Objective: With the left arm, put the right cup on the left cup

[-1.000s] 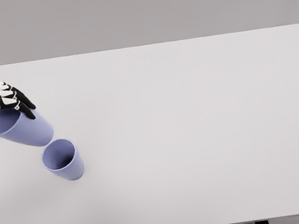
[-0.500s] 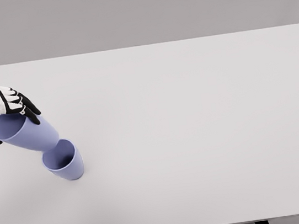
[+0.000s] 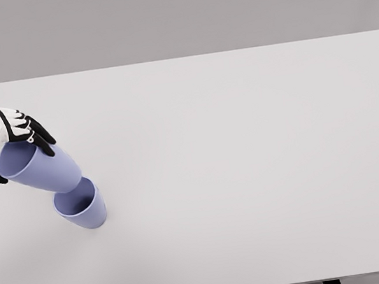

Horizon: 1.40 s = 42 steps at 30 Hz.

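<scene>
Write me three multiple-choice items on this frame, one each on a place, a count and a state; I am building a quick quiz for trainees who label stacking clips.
1. Where on the table does the standing cup sit?
A. near its left edge
B. at its centre
C. at its far right corner

2. How many cups are in view?
A. one
B. two
C. three

3. How is the held cup carried by the left hand?
A. upside down
B. lying on the table
C. tilted, its base toward the standing cup's mouth

Key: 1 A, the cup stands at the picture's lower left. 2 B, two lilac cups show. 3 C, the fingers grip its rim and its base slants down to the other cup's rim.
</scene>
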Motion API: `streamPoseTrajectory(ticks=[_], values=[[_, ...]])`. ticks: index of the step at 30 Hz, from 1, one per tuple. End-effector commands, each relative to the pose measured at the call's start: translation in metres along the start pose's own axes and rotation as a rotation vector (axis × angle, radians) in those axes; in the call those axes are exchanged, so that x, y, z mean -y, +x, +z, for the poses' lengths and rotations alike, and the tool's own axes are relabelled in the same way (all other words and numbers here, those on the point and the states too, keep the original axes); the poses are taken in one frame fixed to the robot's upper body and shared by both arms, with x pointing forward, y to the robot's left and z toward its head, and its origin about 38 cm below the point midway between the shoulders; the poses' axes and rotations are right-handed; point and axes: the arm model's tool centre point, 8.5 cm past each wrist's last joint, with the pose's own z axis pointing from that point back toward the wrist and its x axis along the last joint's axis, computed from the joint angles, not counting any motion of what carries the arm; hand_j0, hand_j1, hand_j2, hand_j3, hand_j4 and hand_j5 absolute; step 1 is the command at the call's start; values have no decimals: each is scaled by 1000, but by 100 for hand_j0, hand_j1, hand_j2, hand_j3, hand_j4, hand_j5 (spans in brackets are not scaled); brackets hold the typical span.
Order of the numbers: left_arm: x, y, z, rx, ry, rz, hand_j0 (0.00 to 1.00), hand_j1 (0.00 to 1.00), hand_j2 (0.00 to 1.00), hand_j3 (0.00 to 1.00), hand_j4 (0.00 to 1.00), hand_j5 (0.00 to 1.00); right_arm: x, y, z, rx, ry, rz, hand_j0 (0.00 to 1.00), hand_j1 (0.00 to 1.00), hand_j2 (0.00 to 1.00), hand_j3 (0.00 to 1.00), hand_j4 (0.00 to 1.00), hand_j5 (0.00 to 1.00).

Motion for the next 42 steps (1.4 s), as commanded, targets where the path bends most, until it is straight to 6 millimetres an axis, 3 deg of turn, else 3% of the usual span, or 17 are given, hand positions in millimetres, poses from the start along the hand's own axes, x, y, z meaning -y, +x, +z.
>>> streamPoseTrajectory(ticks=[1, 14, 29, 42], values=[[-2, 1, 1, 7, 15, 18, 71, 71, 71, 71, 71, 71, 0, 0, 0, 1, 0, 0, 100, 100, 100, 100, 100, 100], [3, 0, 7, 11, 30, 72, 71, 71, 71, 71, 71, 71, 0, 0, 0, 1, 0, 0, 100, 100, 100, 100, 100, 100], [21, -2, -4, 33, -8, 116, 71, 71, 71, 71, 71, 71, 0, 0, 0, 0, 0, 0, 100, 100, 100, 100, 100, 100], [22, -2, -9, 43, -11, 117, 71, 71, 71, 71, 71, 71, 0, 0, 0, 1, 0, 0, 100, 100, 100, 100, 100, 100]])
